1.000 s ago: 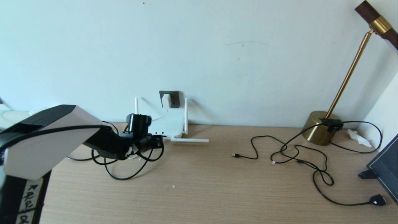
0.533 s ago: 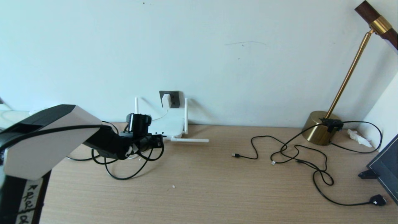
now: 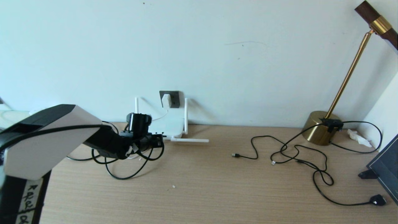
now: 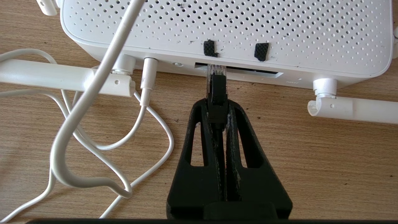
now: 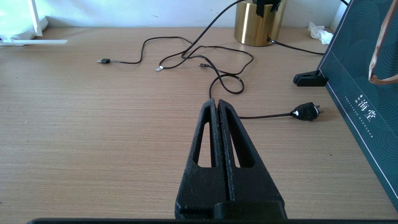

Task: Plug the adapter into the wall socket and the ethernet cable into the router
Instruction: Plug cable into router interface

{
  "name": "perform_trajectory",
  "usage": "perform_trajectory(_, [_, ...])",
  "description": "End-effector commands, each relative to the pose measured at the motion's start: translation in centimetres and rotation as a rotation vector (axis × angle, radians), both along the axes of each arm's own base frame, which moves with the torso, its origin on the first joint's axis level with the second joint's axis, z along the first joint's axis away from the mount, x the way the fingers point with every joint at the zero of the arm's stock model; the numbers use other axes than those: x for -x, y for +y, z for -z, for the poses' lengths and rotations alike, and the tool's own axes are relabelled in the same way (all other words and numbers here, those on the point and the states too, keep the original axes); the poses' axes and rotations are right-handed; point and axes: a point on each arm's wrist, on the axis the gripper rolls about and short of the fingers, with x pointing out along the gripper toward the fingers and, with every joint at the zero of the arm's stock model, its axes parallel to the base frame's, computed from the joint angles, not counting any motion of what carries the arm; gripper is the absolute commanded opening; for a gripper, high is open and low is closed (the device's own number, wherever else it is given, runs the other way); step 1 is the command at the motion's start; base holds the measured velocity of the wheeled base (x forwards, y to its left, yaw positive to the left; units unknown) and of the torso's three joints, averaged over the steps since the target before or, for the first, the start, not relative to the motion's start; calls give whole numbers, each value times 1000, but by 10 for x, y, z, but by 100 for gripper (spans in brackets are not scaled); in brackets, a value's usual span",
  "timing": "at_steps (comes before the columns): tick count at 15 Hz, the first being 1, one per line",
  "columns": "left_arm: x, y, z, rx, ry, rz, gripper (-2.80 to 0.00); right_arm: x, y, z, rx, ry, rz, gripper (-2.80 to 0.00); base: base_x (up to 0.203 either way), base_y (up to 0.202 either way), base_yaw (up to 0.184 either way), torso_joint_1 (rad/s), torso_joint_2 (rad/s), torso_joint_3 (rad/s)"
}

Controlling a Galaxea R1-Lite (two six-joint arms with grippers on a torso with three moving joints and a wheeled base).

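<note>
Adapter (image 3: 165, 100) already seated in wall socket (image 3: 173, 99). Left gripper (image 4: 217, 107) pinching ethernet cable (image 4: 216, 93), clear tip just ahead at router (image 4: 230, 31) port, not fully in. Right gripper (image 5: 216, 104) parked, pressed together.

Head view: high, facing the wall across the tabletop (image 3: 217, 186), router (image 3: 169, 126) far and left of centre. Left wrist view: very close behind its jaws, facing the router's (image 4: 224, 28) port edge. Right wrist view: low over the tabletop (image 5: 93, 124), facing the wall; router corner far off. All three share the router.
</note>
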Motion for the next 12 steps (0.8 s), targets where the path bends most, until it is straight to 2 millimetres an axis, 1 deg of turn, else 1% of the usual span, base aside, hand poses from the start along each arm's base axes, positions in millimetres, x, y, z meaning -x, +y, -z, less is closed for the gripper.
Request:
perform_trajectory(1, [-1, 1, 0, 1, -3, -3, -280, 0, 0, 0, 0, -1, -1, -280, 0, 0, 0, 0, 0, 0])
perform_trajectory(12, [-1, 3, 0, 1, -3, -9, -280, 0, 0, 0, 0, -1, -1, -280, 0, 0, 0, 0, 0, 0])
